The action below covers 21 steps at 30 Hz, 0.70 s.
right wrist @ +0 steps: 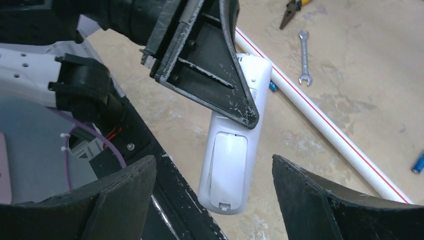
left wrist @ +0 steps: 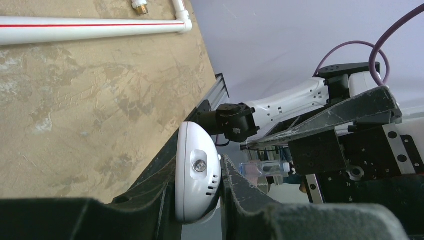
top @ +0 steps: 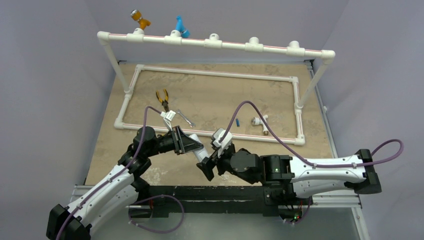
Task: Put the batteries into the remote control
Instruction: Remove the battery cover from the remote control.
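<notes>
My left gripper (top: 199, 148) is shut on the white remote control (top: 203, 153) and holds it above the table's near part. In the left wrist view the remote's rounded end (left wrist: 197, 175) sits squeezed between the fingers of the left gripper (left wrist: 199, 156). In the right wrist view the remote (right wrist: 230, 165) shows its back, with the battery cover closed. My right gripper (right wrist: 212, 161) is open, its fingers either side of the remote's lower end without touching it; it also shows in the top view (top: 210, 162). Two blue batteries lie on the table; both show in the right wrist view (right wrist: 419, 162) (right wrist: 272, 86).
A white PVC pipe frame (top: 210, 74) lies on the table, with a raised rail (top: 215, 42) carrying an orange fitting (top: 140, 19) and a blue fitting (top: 181, 26). Yellow-handled pliers (top: 162, 97), a wrench (top: 185, 119) and a white pipe fitting (top: 260, 121) lie inside the frame.
</notes>
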{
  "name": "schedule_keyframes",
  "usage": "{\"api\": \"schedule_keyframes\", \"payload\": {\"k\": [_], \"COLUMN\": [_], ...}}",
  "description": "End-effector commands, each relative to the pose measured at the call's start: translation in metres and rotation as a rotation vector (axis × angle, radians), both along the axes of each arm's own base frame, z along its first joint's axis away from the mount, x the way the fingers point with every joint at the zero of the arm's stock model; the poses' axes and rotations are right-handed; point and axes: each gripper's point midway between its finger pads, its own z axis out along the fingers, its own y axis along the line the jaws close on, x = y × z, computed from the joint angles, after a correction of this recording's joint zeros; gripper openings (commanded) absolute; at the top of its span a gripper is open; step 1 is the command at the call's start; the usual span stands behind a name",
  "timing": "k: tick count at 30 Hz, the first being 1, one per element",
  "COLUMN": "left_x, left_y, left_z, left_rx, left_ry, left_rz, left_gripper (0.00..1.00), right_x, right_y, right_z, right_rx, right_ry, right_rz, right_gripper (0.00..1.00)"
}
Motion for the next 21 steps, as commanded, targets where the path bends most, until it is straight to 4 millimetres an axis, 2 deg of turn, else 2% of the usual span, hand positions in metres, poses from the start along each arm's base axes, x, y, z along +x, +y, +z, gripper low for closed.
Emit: {"api": "schedule_keyframes", "payload": {"k": [1, 6, 13, 21], "left_x": [0.001, 0.002, 0.002, 0.002], "left_y": [-0.001, 0.000, -0.002, -0.003], "left_z": [0.008, 0.010, 0.012, 0.010], "left_rx": [-0.034, -0.038, -0.044, -0.043], "left_ry": [-0.029, -0.035, -0.036, -0.031], "left_rz": [0.003, 0.016, 0.008, 0.001], "left_gripper": [0.00, 0.00, 0.00, 0.00], "right_x": [0.009, 0.002, 0.004, 0.004], "right_y": [-0.015, -0.016, -0.022, -0.015], "right_z": [-0.011, -0.024, -0.036, -0.038], "right_rx": [-0.057, -0.079, -0.098, -0.077], "right_ry": [0.115, 0.151, 0.158, 0.151], "right_rz": [-0.187, -0.165, -0.192, -0.178], "right_gripper": [0.82, 0.72, 0.57, 0.56]}}
